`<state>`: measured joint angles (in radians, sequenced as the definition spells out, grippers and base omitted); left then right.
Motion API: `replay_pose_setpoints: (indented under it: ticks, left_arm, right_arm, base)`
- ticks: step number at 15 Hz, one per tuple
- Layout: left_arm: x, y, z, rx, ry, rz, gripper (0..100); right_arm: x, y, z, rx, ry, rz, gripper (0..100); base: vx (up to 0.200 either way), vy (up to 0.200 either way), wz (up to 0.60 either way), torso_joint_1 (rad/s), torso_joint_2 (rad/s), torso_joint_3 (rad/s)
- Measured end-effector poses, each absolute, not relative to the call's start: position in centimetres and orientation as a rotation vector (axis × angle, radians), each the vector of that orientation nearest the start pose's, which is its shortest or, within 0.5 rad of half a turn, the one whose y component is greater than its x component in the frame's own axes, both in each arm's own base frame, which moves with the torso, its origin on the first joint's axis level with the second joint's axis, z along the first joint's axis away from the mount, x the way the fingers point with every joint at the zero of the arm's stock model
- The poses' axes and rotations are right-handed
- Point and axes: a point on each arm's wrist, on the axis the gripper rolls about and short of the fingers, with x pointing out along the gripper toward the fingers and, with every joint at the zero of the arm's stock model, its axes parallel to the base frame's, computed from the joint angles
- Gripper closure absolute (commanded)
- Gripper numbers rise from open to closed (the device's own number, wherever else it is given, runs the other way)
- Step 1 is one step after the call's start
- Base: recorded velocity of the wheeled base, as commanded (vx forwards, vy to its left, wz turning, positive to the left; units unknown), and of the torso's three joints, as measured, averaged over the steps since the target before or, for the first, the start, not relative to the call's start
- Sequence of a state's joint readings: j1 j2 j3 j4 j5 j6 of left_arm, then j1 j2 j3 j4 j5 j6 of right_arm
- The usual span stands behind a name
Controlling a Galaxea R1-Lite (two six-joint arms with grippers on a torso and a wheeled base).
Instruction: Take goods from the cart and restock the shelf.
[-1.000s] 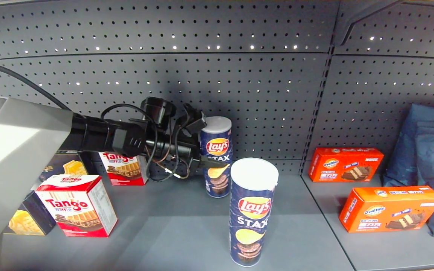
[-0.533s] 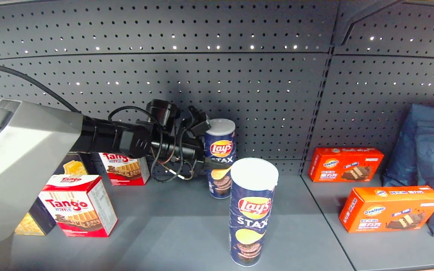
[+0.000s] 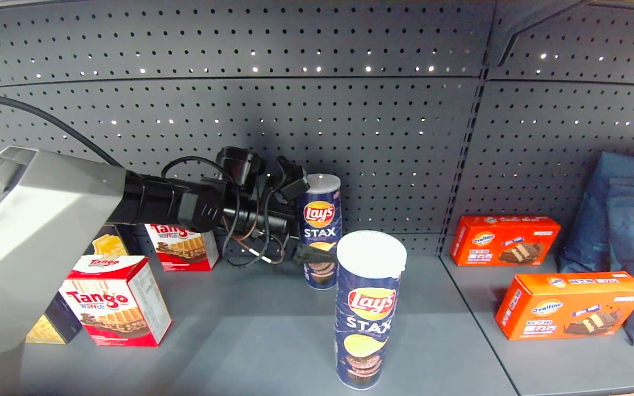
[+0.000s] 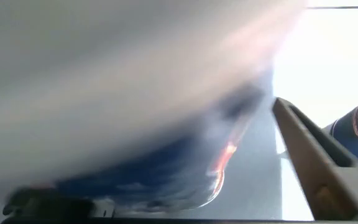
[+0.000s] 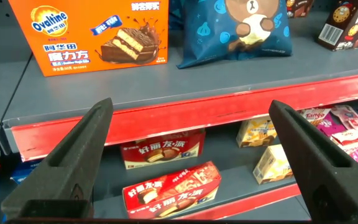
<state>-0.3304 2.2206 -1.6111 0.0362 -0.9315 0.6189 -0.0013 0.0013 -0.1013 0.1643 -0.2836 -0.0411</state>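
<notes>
**Rear chip can at the back of the shelf, my left gripper around it**

My left gripper [image 3: 312, 250] reaches in level from my left side and is open around the rear chip can [image 3: 320, 214] a little below its middle. One finger crosses the front of the can. The can stands upright, long axis vertical, close against the pegboard back panel [image 3: 383, 137]. Its base looks to be down on the shelf [image 3: 251, 330], though the front chip can [image 3: 369, 308] hides part of that edge, so I cannot be sure it is fully seated.

What the next move turns on, as I judge it, is that the can lies straight ahead of my gripper along the arm's line. Backing out means drawing off to my left, sideways to the can's axis, without tipping it.

The front chip can stands upright, nearer me and slightly to my right, close to the rear one but apart from it. A red wafer box [image 3: 182, 247] sits at the back beneath my arm and another [image 3: 116, 308] nearer the front, both on my exit side.

My right gripper [image 5: 191, 104] has its fingers apart and holds nothing. It faces lower shelves, so the left arm is the one at the work. To my right lie two orange boxes [image 3: 501, 239] and a blue bag [image 3: 625, 220].
</notes>
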Motion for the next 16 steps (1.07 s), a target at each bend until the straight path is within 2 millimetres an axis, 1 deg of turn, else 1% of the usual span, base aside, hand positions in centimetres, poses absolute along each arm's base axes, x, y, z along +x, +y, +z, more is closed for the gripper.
replay_pose_setpoints:
  ticks: [2,5,7,10,14,16]
  left_arm:
    - [41.3,-15.8,14.3,0.311,0.264,-1.358,0]
    - [41.1,-14.4,14.7,0.308,0.269,-1.329,0]
    - [40.8,-12.9,14.9,0.319,0.268,-1.306,0]
    - [40.1,-11.8,15.3,0.323,0.268,-1.285,0]
    - [38.1,-10.1,16.3,0.362,0.305,-1.189,0]
    - [36.6,-9.7,16.8,0.391,0.334,-1.131,0]
  right_arm:
    - [-3.2,-0.6,8.6,-0.050,0.069,-0.283,0]
    - [-3.2,-0.6,8.6,-0.050,0.070,-0.283,0]
    - [-3.2,-0.6,8.6,-0.050,0.070,-0.283,0]
    - [-3.2,-0.6,8.6,-0.048,0.070,-0.284,0]
    - [-3.2,-0.6,8.6,-0.048,0.069,-0.283,0]
    - [-3.2,-0.6,8.6,-0.047,0.070,-0.284,0]
  base:
    - [0.000,0.000,0.00,0.000,0.00,0.000]
    - [0.000,0.000,0.00,0.000,0.00,0.000]
    - [0.000,0.000,0.00,0.000,0.00,0.000]
    - [0.000,0.000,0.00,0.000,0.00,0.000]
    - [0.000,0.000,0.00,0.000,0.00,0.000]
    - [0.000,0.000,0.00,0.000,0.00,0.000]
